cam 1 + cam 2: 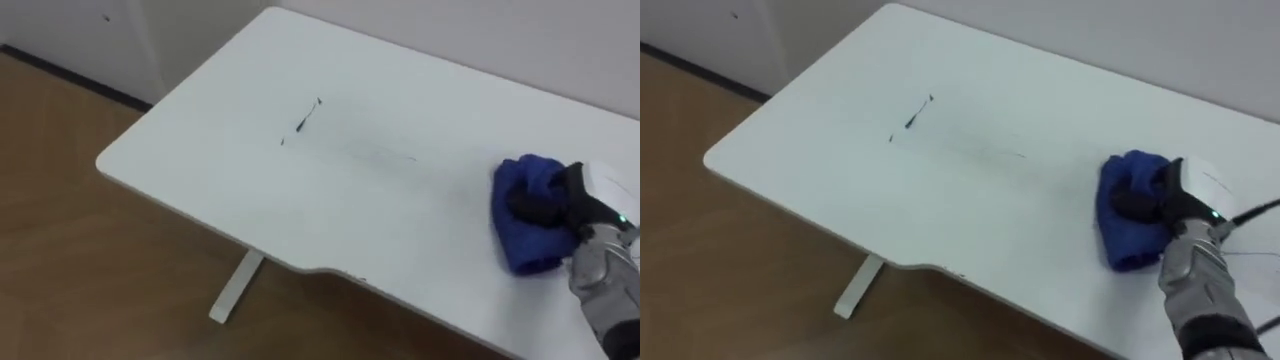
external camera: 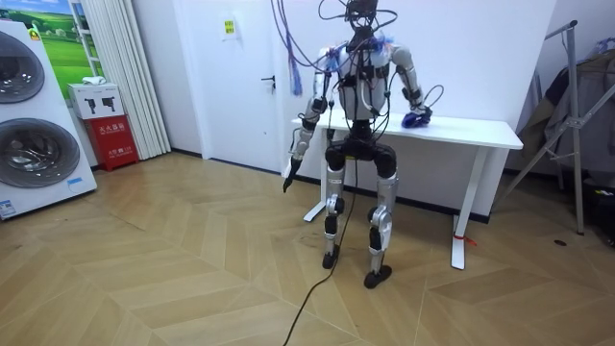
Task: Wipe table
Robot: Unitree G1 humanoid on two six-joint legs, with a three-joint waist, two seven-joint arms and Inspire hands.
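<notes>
Left eye view: right hand [image 1: 572, 205] curls into the bunched blue cloth [image 1: 525, 245] on the desk [image 1: 400, 100], right of the dark marks [image 1: 303, 118]. Room view: left hand [image 2: 288, 175] hangs idle, too small to tell its state. The cloth looks soft and light, probably best held by its bunched top.

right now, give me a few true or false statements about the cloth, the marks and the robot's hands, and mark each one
1. The blue cloth lies on the white table with the right hand on top of it. True.
2. The cloth covers the dark marks. False: the marks lie bare, well to the left of the cloth.
3. The left hand rests on the table. False: in the room view it hangs at the robot's side, below the tabletop.
4. The robot stands upright at the table. True.
</notes>
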